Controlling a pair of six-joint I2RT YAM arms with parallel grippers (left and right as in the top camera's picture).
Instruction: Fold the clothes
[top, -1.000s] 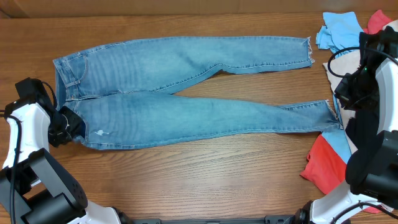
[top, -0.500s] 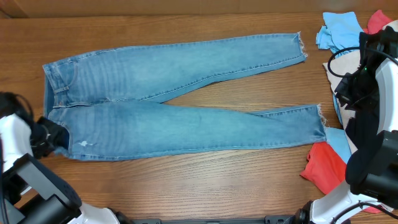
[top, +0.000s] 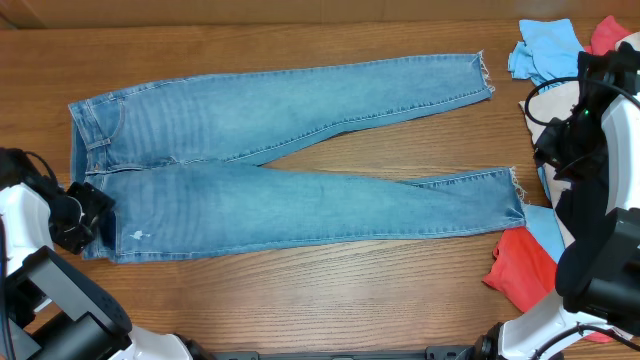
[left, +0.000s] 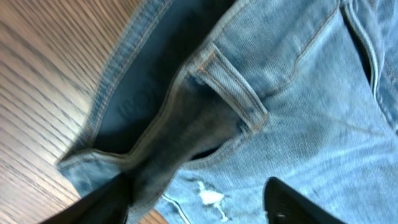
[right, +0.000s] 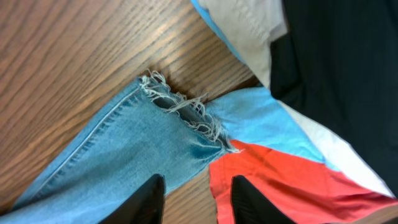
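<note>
Jeans (top: 280, 180) of light blue denim are seen from overhead, spread flat on the wooden table (top: 300, 300), with the waistband at the left and the frayed-hemmed legs splayed rightward in a narrow V. The left gripper (top: 82, 215) is set at the waistband's lower corner. In the left wrist view, its fingers (left: 289, 202) are spread wide about the rumpled waistband near a belt loop (left: 233, 87), with nothing clamped. In the right wrist view, the right gripper (right: 198, 193) is parted and empty, just off a frayed hem (right: 186, 115) beside a red garment (right: 280, 180).

The jeans (top: 290, 160) slid left and lie straighter. The left gripper (left: 196, 205) and right gripper (right: 198, 202) opened up.
</note>
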